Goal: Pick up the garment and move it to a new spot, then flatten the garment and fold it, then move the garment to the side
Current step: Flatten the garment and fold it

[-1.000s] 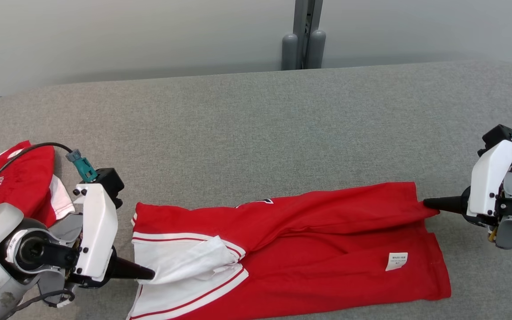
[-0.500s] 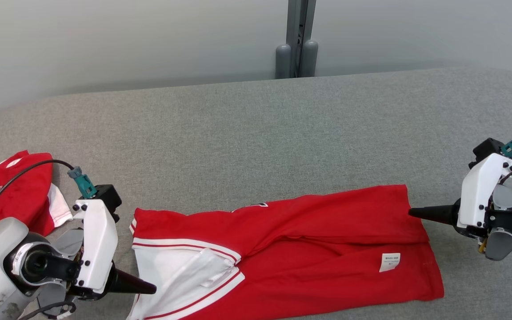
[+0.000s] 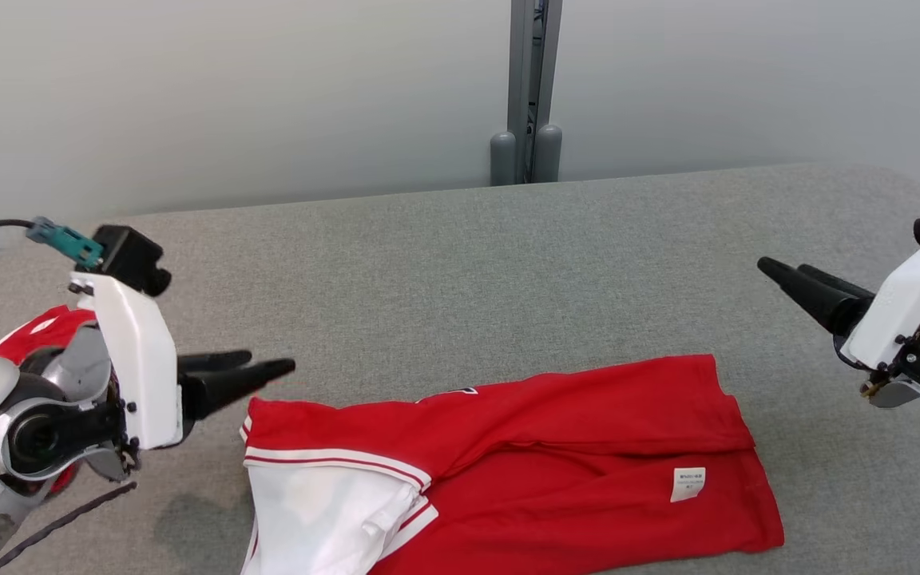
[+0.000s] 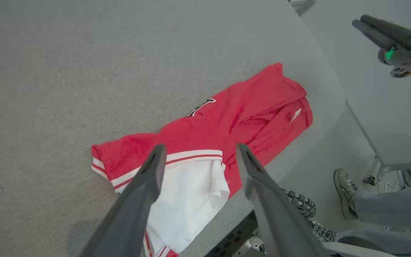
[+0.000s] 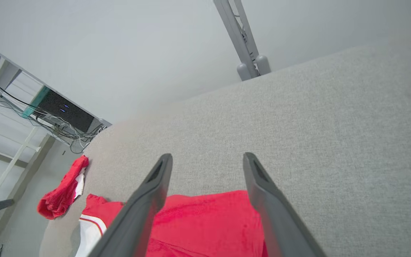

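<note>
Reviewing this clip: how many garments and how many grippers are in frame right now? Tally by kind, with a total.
Garments: 2 (spread red garment, bunched red garment)
Grippers: 2 (left gripper, right gripper, both open)
Total: 4

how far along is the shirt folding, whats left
Done: the red shirt lies on the grey table, apparently folded once lengthwise. In hand: nothing; the left gripper and right gripper are open, clear of it. Left: likely tidying the rumpled white sleeve, further folds, then moving it aside.
</note>
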Tool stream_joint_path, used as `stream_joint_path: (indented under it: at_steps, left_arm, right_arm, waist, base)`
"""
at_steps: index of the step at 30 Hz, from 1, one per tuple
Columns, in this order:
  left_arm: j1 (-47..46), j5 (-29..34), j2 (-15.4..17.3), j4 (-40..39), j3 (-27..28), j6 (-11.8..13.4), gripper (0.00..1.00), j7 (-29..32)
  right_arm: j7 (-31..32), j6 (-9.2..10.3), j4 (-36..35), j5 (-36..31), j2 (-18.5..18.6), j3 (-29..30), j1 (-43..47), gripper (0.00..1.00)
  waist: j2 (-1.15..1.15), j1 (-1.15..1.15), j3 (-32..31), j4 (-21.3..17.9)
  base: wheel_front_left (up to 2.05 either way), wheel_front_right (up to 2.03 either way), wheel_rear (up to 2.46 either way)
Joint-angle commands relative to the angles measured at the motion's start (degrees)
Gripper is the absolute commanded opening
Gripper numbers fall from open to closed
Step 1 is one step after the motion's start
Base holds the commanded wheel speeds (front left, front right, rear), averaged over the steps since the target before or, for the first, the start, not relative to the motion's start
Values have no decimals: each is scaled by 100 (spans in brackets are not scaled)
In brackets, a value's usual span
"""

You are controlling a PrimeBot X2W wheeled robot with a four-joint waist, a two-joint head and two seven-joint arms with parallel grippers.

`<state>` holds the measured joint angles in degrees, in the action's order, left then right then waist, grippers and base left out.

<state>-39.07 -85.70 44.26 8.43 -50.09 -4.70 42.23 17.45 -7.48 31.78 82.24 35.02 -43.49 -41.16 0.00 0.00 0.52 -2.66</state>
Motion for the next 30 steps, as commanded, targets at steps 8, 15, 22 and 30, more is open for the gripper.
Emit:
stream_joint_path:
  at_steps: [8, 15, 22, 30]
  left_arm:
    - [667, 860, 106, -379, 554, 291, 100, -2167]
    - [1576, 1644, 107, -762, 1002, 1260, 100, -4222]
    - [2512, 2194, -358, -1105, 1587, 2015, 100, -5698]
    - [3418, 3697, -1640, -1236, 2943, 2019, 100, -5737]
  right_arm:
    - [-2178, -2, -466, -931, 157, 191, 613, 100]
    - [-3248, -2, -137, -2075, -131, 824, 1154, 100]
    - [-3267, -2, -667, -3606, -1136, 2790, 2250, 100]
    - [-3269, -2, -695, -4453, -2021, 3333, 3164, 100]
  waist:
    - [0, 0, -57, 15]
    - [0, 0, 8, 26]
    - [0, 0, 117, 70]
    - [0, 0, 185, 205]
  base:
    - [0, 0, 0]
    - [0, 0, 0]
    - [0, 0, 0]
    - [0, 0, 0]
